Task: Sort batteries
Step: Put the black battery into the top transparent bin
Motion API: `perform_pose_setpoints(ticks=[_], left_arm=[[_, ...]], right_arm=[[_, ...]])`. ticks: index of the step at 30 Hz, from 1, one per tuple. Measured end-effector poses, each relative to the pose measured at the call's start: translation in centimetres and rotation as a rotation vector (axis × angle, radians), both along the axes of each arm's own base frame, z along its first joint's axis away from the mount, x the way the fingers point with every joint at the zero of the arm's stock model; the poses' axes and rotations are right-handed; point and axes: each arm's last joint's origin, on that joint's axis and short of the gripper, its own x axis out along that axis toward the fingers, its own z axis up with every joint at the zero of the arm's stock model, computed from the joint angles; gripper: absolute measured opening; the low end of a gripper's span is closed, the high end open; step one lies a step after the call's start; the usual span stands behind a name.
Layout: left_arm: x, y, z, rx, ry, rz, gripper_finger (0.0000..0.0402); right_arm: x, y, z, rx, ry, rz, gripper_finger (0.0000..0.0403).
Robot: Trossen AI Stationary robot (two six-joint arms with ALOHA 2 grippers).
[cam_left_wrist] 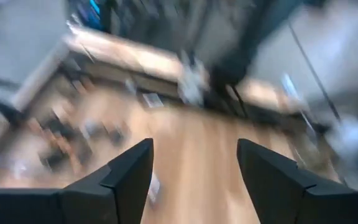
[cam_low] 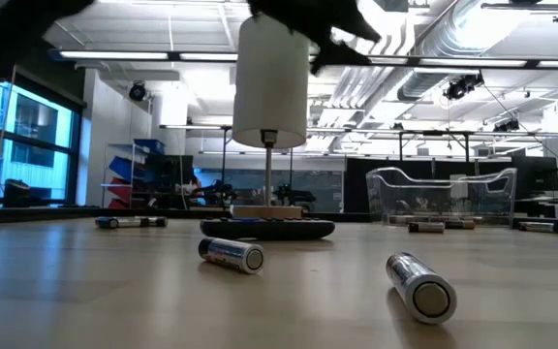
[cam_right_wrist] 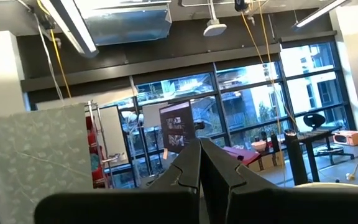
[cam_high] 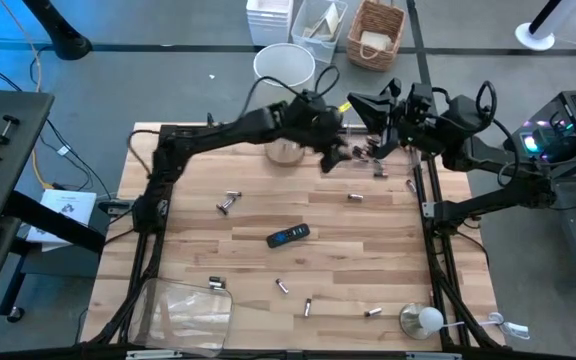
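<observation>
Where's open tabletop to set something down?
Bare wood lies between the black remote and the clear tray, and right of the remote toward the table's right edge. It is crowded at the far edge, where both arms meet beside the white lamp.

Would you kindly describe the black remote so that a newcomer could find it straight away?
Start at the wooden table seen from above and look to its middle. There lies the remote, a flat black bar with a small blue mark, slightly tilted. It is larger, flatter and darker than the batteries scattered around it.
</observation>
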Motion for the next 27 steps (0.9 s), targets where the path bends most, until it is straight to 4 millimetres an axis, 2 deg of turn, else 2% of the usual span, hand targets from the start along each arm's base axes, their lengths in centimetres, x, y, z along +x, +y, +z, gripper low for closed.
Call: perform_pose_setpoints(ticks=[2, 5, 8, 11, 16, 20, 23, 27], left_arm=[[-1.9, -2.1, 1.4, 0.024, 0.084, -0.064, 0.0215], [-4.5, -5.2, 1.5, 0.061, 0.214, -0.128, 0.0204], [-6.8, -7.8, -0.4, 0.055, 0.281, -0.132, 0.0192], [-10.0, -9.6, -2.9, 0.030, 0.268, -0.035, 0.0182], [-16.7, -10.9, -8.1, -0.040, 0.311, 0.114, 0.0172], [-20.7, -11.6, -9.4, -0.019, 0.362, 0.087, 0.0172], [-22.3, -12.0, -10.0, 0.085, 0.499, 0.023, 0.0172], [-23.0, -11.6, -10.6, 0.232, 0.614, 0.019, 0.0172]], right_arm=[[0.0, 0.0, 0.0, -0.008, 0.002, -0.001, 0.0000], [0.0, -0.1, 0.0, -0.008, 0.003, -0.003, 0.0000], [0.0, -0.1, 0.0, -0.008, 0.003, -0.003, 0.0000], [0.0, 0.0, 0.0, -0.009, 0.007, 0.001, 0.0000], [0.1, 0.0, -0.2, -0.016, 0.025, 0.024, 0.0000], [0.2, 0.1, -0.4, -0.011, 0.049, 0.045, 0.0000], [0.3, 0.1, -0.6, -0.012, 0.068, 0.056, 0.0000], [0.3, 0.1, -0.8, 0.009, 0.093, 0.067, 0.0000]])
